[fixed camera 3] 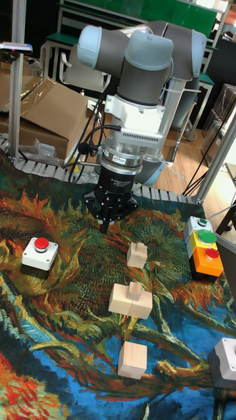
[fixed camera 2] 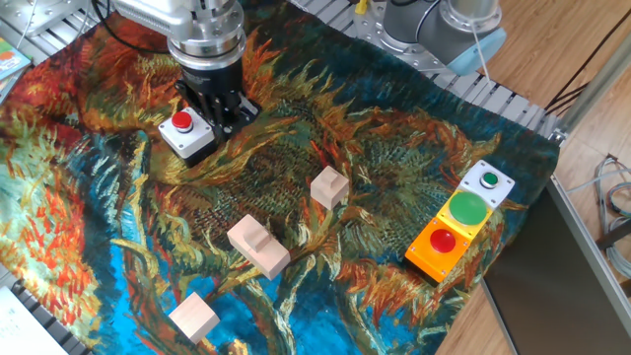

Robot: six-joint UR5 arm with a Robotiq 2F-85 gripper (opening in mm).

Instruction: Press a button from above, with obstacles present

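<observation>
In the fixed view, the gripper (fixed camera 2: 225, 120) hangs from the arm at the upper left of the painted cloth (fixed camera 2: 394, 168), its dark fingers pointing down just beside and behind the button (fixed camera 2: 182, 122), whose white housing sits on the cloth. The fingertips are bunched against the dark body, so I cannot tell how far apart they are, and nothing shows between them. 3 wooden blocks lie well apart from the button: a small block (fixed camera 2: 329, 187) near the middle, the stepped block (fixed camera 2: 258, 246) below it, and another block (fixed camera 2: 193, 317) near the bottom edge. A cluster of green and red buttons (fixed camera 2: 465, 223) rests at the right edge.

In the tall fixed view, the gripper (fixed camera 3: 105, 227) hovers above the cloth (fixed camera 3: 59, 315), to the right of the button (fixed camera 3: 40, 245) and clear of it. The 3 blocks line up from the small block (fixed camera 3: 137, 254) through the stepped block (fixed camera 3: 130, 300) to the nearest block (fixed camera 3: 132, 359). The finger gap again cannot be made out.
</observation>
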